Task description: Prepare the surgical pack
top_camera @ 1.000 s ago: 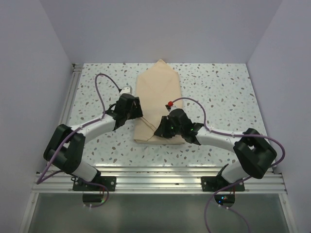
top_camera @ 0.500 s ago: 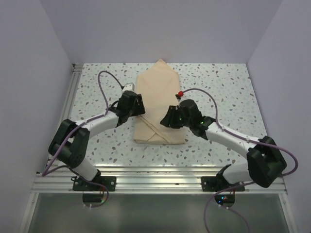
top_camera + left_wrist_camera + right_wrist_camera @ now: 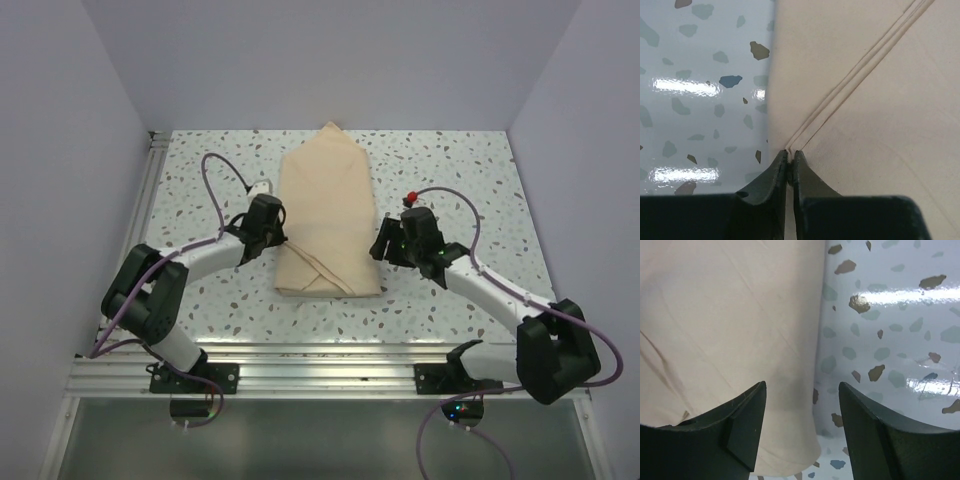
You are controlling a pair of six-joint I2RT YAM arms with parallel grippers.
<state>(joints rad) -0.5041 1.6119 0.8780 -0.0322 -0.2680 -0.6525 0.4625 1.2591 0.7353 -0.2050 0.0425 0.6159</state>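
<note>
The surgical pack lies mid-table as a tan cloth bundle, pointed at its far end, with a diagonal fold near the front. Its contents are hidden inside. My left gripper is at the bundle's left edge. In the left wrist view the left gripper is shut, pinching the hemmed edge of the cloth where the fold meets the table. My right gripper sits at the bundle's right edge. In the right wrist view the right gripper is open over the cloth edge, holding nothing.
The speckled table is bounded by an aluminium rail on the left and along the front. Plain walls close in both sides and the back. Purple cables loop over both arms.
The right gripper opened and drew back to the right, off the bundle's front to its right edge. The left gripper closed on the cloth's left edge.
</note>
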